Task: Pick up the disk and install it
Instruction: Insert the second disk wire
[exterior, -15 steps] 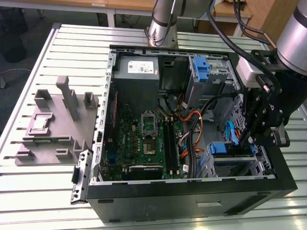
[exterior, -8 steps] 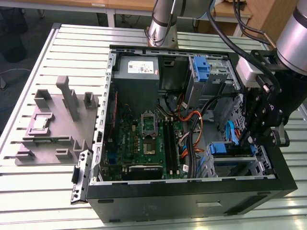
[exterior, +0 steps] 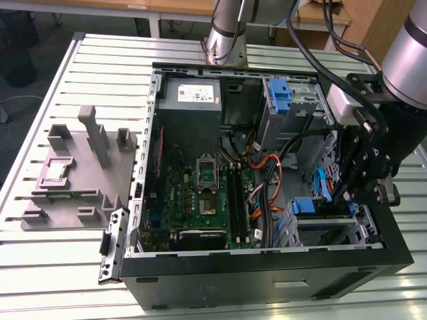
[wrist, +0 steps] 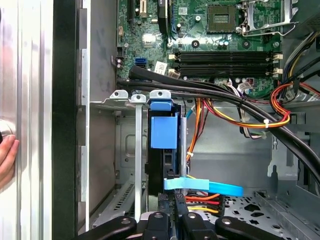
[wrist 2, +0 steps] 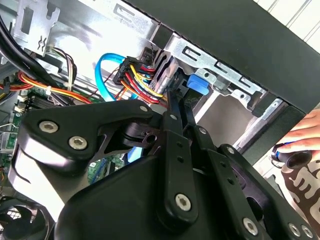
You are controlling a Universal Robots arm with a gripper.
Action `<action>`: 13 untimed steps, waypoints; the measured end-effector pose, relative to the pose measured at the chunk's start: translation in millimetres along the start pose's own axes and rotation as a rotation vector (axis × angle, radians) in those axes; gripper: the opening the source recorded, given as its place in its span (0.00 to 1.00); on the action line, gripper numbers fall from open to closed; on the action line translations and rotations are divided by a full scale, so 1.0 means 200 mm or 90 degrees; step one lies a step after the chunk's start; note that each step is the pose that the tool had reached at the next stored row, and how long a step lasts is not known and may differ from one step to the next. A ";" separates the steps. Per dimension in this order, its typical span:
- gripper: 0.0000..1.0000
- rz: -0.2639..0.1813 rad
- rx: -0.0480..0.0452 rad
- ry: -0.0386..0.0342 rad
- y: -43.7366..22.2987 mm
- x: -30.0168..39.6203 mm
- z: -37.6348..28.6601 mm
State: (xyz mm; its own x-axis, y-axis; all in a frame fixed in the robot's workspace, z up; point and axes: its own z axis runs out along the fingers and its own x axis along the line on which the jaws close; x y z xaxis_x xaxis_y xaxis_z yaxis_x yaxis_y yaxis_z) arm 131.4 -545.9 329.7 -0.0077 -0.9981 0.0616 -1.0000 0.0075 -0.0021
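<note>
The disk (wrist: 164,131) stands edge-on in the lower drive cage of the open computer case (exterior: 267,270), its blue rail end facing up. In the exterior view its blue rails (exterior: 313,207) show in the cage at that view's lower right. My gripper (wrist: 178,201) reaches down into the case directly over the disk's near end. Its two black fingers (wrist 2: 170,112) lie close together, with only a narrow gap, and their tips sit at the blue rail tab (wrist 2: 197,84). Whether they touch the disk I cannot tell.
Black, orange and blue cables (wrist: 215,187) crowd the space beside the cage. The motherboard (exterior: 200,193) and grey power-supply box (exterior: 193,93) fill the case's other side. A bare blue bracket (exterior: 280,93) sits in the upper bay. A grey fixture (exterior: 73,167) lies on the table. A person's hand (wrist 2: 300,142) rests outside the case.
</note>
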 end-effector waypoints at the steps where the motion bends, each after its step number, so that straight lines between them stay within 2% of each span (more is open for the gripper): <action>1: 0.16 0.000 0.0000 0.0002 0.000 0.000 0.001; 10: 0.17 0.000 0.0000 -0.0004 0.000 0.000 0.005; 11: 0.23 0.000 0.0000 -0.0004 0.000 0.000 0.005; 12: 0.23 0.000 0.0000 -0.0004 0.000 0.000 0.005; 13: 0.29 0.000 0.0000 -0.0003 0.000 0.000 0.004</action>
State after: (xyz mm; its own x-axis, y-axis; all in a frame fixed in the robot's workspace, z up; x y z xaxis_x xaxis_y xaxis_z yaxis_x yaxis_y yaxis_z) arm 131.3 -545.9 328.8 -0.0078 -0.9981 0.0611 -1.0000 0.0077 -0.0021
